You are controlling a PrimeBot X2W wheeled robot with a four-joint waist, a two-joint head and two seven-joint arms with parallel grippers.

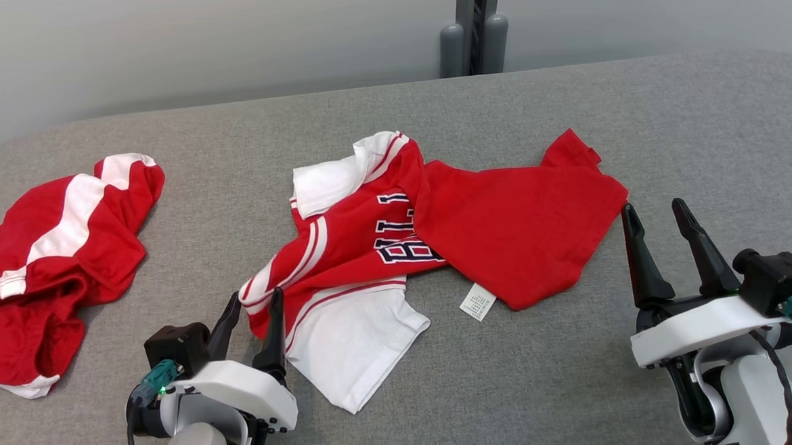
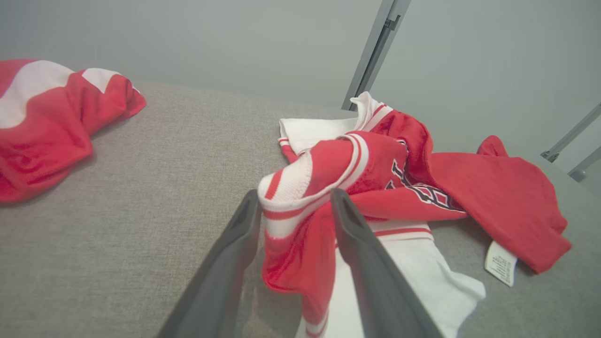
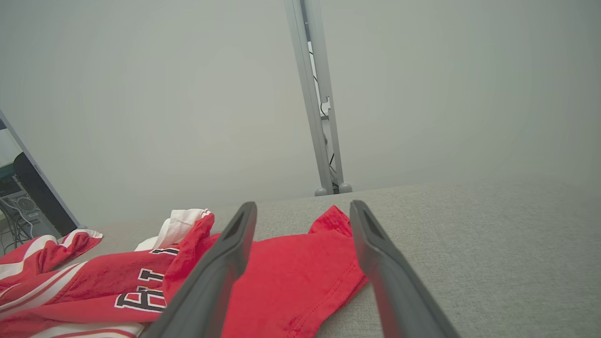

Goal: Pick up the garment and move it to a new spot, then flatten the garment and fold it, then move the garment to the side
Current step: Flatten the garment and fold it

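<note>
The garment (image 1: 504, 223), a red and white jersey with dark lettering, lies crumpled mid-table. Its red body spreads right, and a white sleeve lies toward me. My left gripper (image 1: 256, 303) sits at its near-left end, partly open around a striped red-and-white cuff that bunches between the fingers. In the left wrist view the garment (image 2: 493, 197) has that cuff raised off the cloth in my left gripper (image 2: 293, 197). My right gripper (image 1: 656, 209) stands open just right of the red hem, holding nothing. Through the open right gripper (image 3: 303, 206) the garment (image 3: 291, 277) lies low and left.
A second red and white piece of clothing (image 1: 59, 267) lies heaped at the left of the grey padded table (image 1: 703, 132). A white care label (image 1: 478, 301) sticks out under the red body. A grey post (image 1: 473, 35) stands behind the far edge.
</note>
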